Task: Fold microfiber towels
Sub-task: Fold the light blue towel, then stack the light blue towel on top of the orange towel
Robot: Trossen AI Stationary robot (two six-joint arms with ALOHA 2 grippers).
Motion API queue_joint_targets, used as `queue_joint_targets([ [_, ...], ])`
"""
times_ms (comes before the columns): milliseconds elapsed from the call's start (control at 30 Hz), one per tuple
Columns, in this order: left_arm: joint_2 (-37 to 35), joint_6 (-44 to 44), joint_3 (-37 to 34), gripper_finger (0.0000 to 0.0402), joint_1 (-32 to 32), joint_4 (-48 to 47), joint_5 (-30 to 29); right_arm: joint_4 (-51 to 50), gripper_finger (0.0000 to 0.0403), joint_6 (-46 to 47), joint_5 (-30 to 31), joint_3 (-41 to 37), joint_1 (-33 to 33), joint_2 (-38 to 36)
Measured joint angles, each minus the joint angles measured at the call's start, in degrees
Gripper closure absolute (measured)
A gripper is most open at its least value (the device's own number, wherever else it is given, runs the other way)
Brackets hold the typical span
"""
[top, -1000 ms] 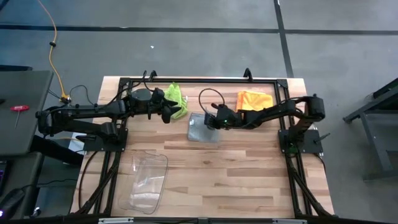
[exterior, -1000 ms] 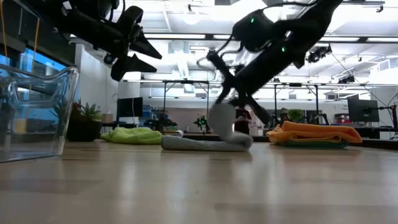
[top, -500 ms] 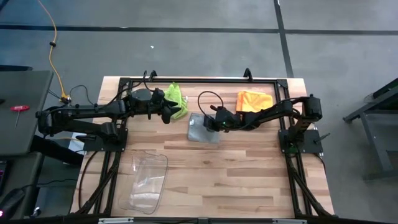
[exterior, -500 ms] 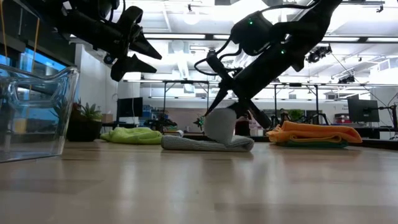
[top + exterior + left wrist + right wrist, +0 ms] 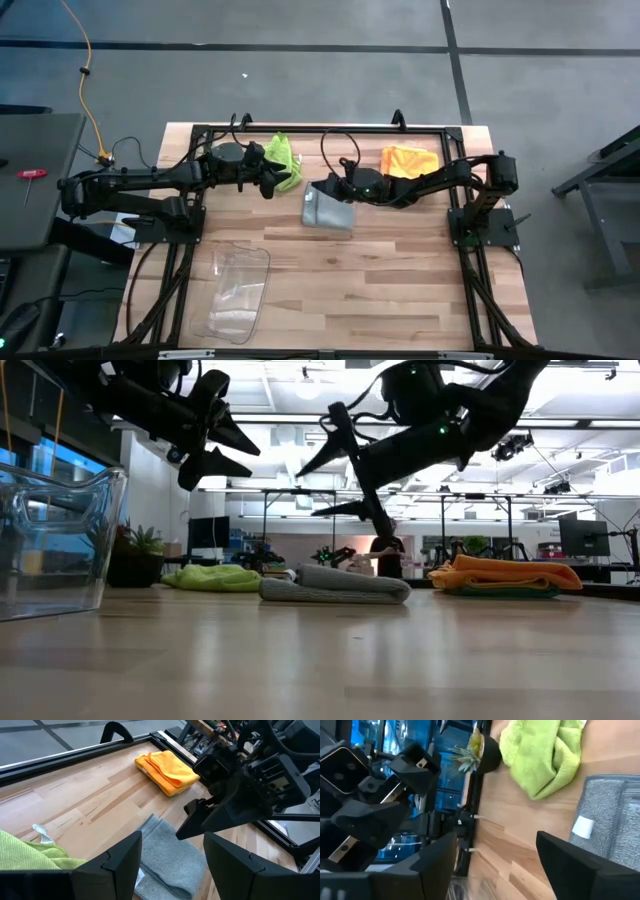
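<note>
The right claw (image 5: 345, 458) hangs open and empty just above the folded grey towel (image 5: 328, 209) at frame centre, the left claw (image 5: 278, 178) open over the unfolded green towel (image 5: 283, 157), orange stack (image 5: 410, 160) upper right apparently done.

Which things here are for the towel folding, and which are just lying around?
For folding: grey towel, lime green towel, orange towel, left gripper, right gripper.

Just lying about: clear plastic bin, small spiky plant.
</note>
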Motion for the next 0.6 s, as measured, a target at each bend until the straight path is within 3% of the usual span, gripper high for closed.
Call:
queue_joint_targets([
  [167, 0.0, 0.0, 0.0, 0.02, 0.0, 0.0, 0.0, -4.7, 0.0133, -0.7, -3.2, 0.0, -0.7, -1.5],
  [300, 0.0, 0.0, 0.0, 0.02, 0.0, -0.4, 0.3, -22.3, 0.014, -0.5, -2.7, 0.0, 0.2, -6.3],
  [467, 0.0, -0.9, 0.0, 0.02, 0.0, -1.3, 0.4, -46.5, 0.0144, 1.5, 2.3, 0.0, 1.6, -12.7],
  [600, 0.0, -0.9, 0.0, 0.02, 0.0, -1.4, 0.4, -53.5, 0.0144, 4.2, 3.9, 0.0, 2.6, -14.2],
])
